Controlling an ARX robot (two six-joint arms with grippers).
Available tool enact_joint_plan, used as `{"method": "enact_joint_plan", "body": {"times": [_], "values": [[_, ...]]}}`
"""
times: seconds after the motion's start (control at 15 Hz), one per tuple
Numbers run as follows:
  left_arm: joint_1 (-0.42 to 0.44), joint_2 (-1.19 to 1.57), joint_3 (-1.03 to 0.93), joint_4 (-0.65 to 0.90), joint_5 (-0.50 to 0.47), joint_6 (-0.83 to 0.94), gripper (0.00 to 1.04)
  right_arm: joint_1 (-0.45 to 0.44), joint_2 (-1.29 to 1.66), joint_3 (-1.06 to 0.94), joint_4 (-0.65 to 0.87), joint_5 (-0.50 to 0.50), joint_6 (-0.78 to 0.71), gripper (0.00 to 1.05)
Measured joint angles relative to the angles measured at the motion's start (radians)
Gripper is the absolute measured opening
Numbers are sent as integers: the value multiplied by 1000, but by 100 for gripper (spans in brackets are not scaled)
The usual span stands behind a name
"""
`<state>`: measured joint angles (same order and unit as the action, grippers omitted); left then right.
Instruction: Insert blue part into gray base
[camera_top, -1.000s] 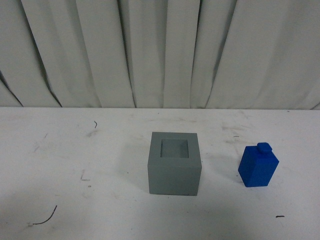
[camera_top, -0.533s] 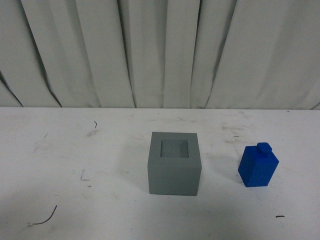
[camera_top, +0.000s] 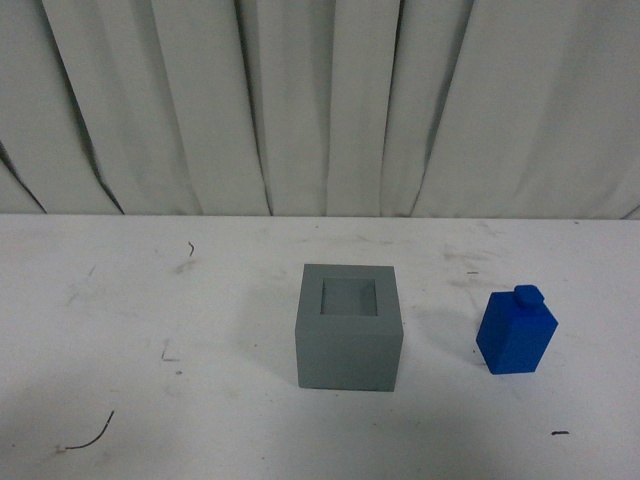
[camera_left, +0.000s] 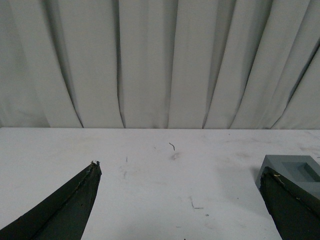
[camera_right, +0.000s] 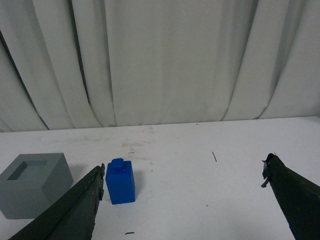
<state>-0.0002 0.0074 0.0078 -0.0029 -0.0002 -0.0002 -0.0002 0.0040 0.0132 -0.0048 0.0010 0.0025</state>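
Note:
The gray base (camera_top: 349, 327) stands in the middle of the white table, its square recess facing up and empty. The blue part (camera_top: 516, 332) stands upright to its right, knob on top, a short gap away. Neither arm shows in the front view. In the left wrist view my left gripper (camera_left: 181, 172) is open and empty, and the gray base (camera_left: 292, 172) sits by one fingertip. In the right wrist view my right gripper (camera_right: 183, 171) is open and empty; the blue part (camera_right: 120, 182) stands just ahead of one fingertip, with the gray base (camera_right: 34, 184) to its left.
A white pleated curtain (camera_top: 320, 105) hangs behind the table. The tabletop (camera_top: 130, 330) bears small dark scuffs and a thin curved thread (camera_top: 90, 435) near the front left.

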Motion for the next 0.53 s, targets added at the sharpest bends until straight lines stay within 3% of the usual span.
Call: {"method": "enact_joint_plan", "body": {"times": [0.07,0.2,0.33,0.53], "values": [[0,0,0,0,-1,0,98,23,101,16,8,135,73,98],[0,0,0,0,0,0,98,-97,484,95,369,91,128,98],[0,0,0,0,0,0,98,-114,610,146,482,59,127,98],[0,0,0,0,0,0,98,-119,1133,415,817,26,69,98]]}}
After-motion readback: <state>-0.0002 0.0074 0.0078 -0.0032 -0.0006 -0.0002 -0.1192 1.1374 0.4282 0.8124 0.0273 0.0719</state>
